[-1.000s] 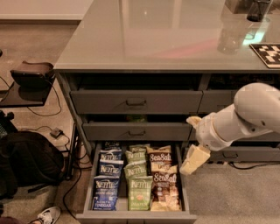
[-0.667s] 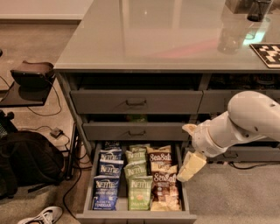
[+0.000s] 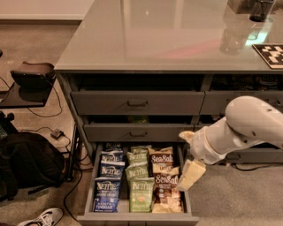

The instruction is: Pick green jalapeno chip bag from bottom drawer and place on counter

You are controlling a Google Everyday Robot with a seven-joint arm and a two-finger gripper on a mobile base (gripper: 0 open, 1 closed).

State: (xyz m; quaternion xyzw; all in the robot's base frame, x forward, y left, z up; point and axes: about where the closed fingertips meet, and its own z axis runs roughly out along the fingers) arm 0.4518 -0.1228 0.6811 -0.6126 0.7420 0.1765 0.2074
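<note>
The bottom drawer (image 3: 137, 217) is pulled open below the cabinet. It holds three columns of bags: dark blue Kettle bags (image 3: 107, 194) on the left, green jalapeno chip bags down the middle and Sea Salt bags (image 3: 166, 183) on the right. The front green jalapeno chip bag (image 3: 141, 194) lies flat near the drawer front, with more green bags (image 3: 137, 171) behind it. My gripper (image 3: 191, 174), cream coloured on a white arm (image 3: 247, 126), hangs over the drawer's right edge, beside the Sea Salt bags and right of the green column. The counter (image 3: 168, 35) is the glossy grey top above.
Two shut drawer fronts with bar handles (image 3: 137, 103) sit above the open one. On the counter's far right stand a clear glass (image 3: 232, 37), a dark cup (image 3: 261, 9) and a checkered tag (image 3: 269, 55). A black side table (image 3: 22, 95), backpack (image 3: 26, 163) and shoe (image 3: 40, 217) are left.
My arm and gripper have moved a little left and down, closer to the right edge of the open drawer. The bags have not moved.
</note>
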